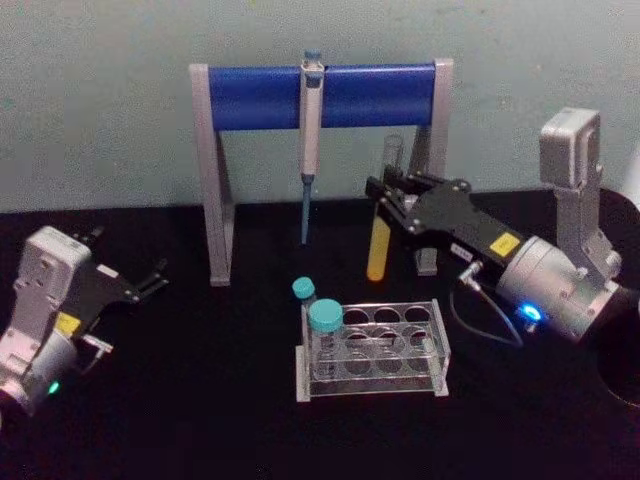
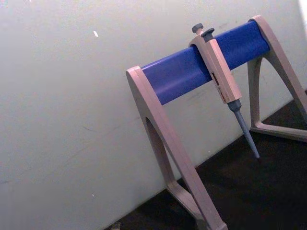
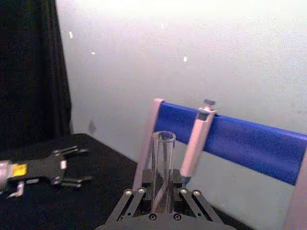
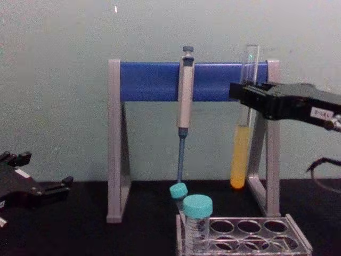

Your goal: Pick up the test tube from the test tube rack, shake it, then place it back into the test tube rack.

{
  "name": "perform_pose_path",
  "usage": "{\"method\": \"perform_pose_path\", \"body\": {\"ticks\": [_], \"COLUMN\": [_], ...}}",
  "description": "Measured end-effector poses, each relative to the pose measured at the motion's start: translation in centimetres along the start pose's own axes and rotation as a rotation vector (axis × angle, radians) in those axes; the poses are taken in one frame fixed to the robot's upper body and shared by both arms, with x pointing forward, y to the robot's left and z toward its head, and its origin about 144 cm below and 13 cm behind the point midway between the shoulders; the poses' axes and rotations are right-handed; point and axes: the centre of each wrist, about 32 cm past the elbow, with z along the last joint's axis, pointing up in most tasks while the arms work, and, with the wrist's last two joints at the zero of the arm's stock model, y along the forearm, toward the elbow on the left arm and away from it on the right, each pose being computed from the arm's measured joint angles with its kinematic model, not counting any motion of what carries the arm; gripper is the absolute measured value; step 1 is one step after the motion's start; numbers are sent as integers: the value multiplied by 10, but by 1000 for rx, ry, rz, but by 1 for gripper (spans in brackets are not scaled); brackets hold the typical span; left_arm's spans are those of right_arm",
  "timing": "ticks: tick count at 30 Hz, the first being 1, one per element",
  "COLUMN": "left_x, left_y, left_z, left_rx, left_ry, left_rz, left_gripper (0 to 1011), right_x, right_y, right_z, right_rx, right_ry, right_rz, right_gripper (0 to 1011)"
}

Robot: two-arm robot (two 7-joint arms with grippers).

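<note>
Hidden or cut off:
- In the chest view the right gripper covers the middle of the test tube.
- In the right wrist view only the tube's clear, open top rises above the fingers; the liquid end is out of sight below them.
- The test tube rack is cut off at the chest view's bottom edge.
- One teal-capped tube stands half hidden behind the nearer one, at the rack's left end.

The tube:
- It is slim clear glass with a round bottom and no cap, and its lower part is yellow-orange.
- We see it held near upright in the air, beyond the rack's far side and clear of it, before the right leg of the pipette stand.
- The right jaws are clamped on its upper half.

The left gripper rests low at the left over the black table, with its jaws apart.
</note>
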Motion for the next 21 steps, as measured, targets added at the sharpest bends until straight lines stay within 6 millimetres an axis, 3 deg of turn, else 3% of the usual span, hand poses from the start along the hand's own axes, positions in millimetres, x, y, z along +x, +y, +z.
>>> {"method": "perform_pose_path", "body": {"ticks": [13, 21], "left_x": [0, 0], "left_y": [0, 0], "left_z": [0, 0], "left_rx": [0, 0], "left_ry": [0, 0], "left_rz": [0, 0], "left_gripper": [1001, 1001], "right_x": [8, 13], "right_y": [9, -7], "right_z": [-1, 4], "right_rx": [-7, -8], "right_ry": [0, -29], "right_rz": [-37, -74], "right_gripper": [242, 242]}}
